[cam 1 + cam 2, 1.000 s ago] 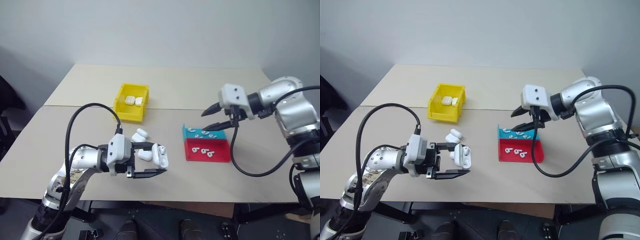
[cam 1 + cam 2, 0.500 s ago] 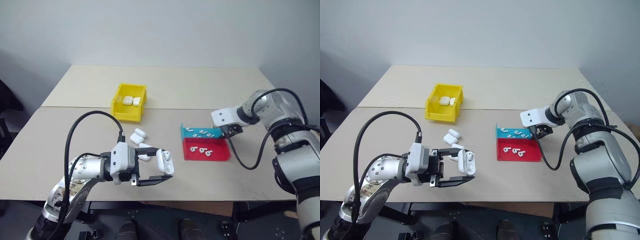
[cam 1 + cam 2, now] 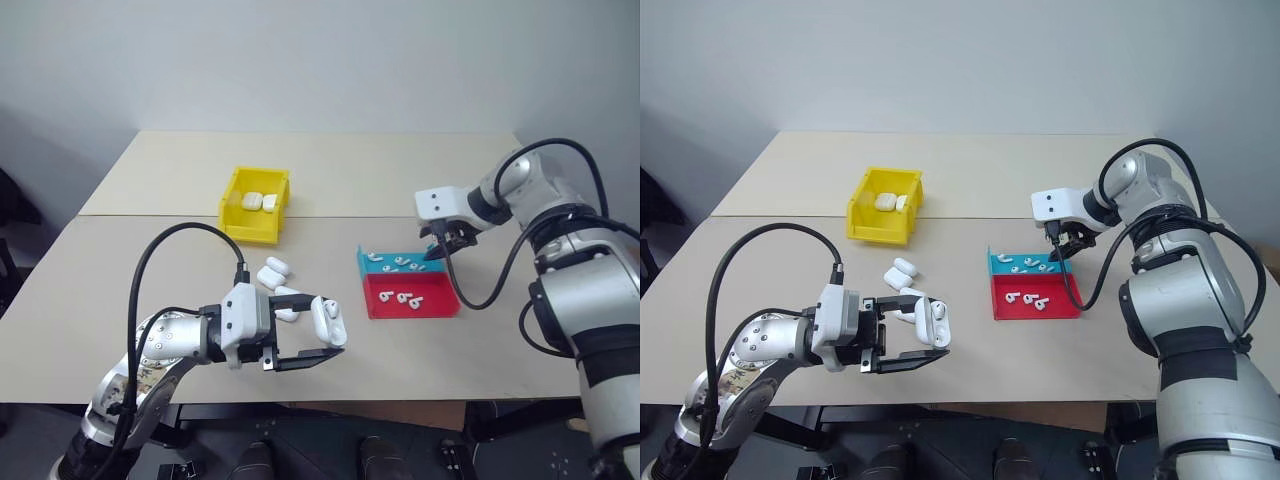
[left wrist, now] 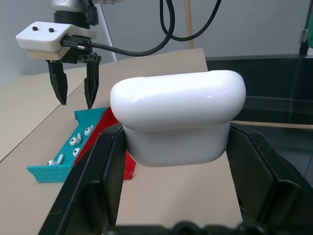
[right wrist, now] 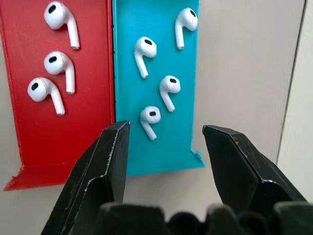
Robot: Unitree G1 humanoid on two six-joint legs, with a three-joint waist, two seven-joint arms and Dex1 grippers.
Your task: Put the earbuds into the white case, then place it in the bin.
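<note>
My left gripper (image 3: 318, 331) is shut on the white case (image 3: 327, 322), held just above the table's near edge. The case fills the gap between the black fingers (image 4: 100, 171) in the left wrist view. Its lid looks open in the eye views. My right gripper (image 3: 437, 250) points down over the teal half of the tray (image 3: 443, 300), open, with nothing between its fingers (image 5: 100, 166). Several earbuds (image 5: 149, 120) lie on the teal part below it, and three more earbuds (image 5: 56, 66) on the red part. The yellow bin (image 3: 240, 205) stands at the back left.
Two white cases (image 3: 258, 201) lie inside the bin. A few loose white cases (image 3: 274, 271) sit on the table between the bin and my left gripper. The table's far right edge runs behind the right arm.
My right gripper has come down and turned somewhat, close over the teal part of the tray. The left gripper holds the case where it was.
</note>
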